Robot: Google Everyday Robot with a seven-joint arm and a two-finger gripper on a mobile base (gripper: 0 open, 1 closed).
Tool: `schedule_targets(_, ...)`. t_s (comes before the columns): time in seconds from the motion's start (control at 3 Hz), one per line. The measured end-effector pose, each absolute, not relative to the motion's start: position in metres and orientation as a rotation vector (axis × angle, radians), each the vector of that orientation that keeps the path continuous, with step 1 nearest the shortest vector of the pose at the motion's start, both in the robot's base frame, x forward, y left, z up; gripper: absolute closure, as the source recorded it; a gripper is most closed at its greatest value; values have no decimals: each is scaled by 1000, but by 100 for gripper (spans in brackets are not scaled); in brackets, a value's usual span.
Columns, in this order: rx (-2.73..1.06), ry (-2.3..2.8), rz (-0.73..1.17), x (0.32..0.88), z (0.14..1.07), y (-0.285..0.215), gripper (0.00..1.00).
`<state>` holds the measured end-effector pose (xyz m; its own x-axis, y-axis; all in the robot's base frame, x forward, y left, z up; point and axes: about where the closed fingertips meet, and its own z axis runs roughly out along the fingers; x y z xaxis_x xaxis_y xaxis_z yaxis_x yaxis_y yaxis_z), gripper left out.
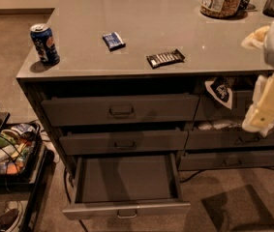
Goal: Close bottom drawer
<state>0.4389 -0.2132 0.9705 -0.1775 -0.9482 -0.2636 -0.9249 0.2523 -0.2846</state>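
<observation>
The bottom drawer (pixel 127 178) lies at six o'clock in the view, pulled well out with its bare inside showing and its small handle (pixel 127 213) toward the camera, so none of the closing is done. The gripper (pixel 260 115) hangs at three o'clock, before the right-hand drawers (pixel 233 139) and well apart from that open drawer; it is open. By my judgement the whole job is left: reach the drawer front and push it in flush.
</observation>
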Motion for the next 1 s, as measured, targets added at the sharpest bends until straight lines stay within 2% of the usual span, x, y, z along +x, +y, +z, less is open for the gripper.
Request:
schedule_targets(0.67,-1651,1889,153,402,875,-177,0)
schedule_targets(1.0,-1578,1812,122,406,884,-174,0)
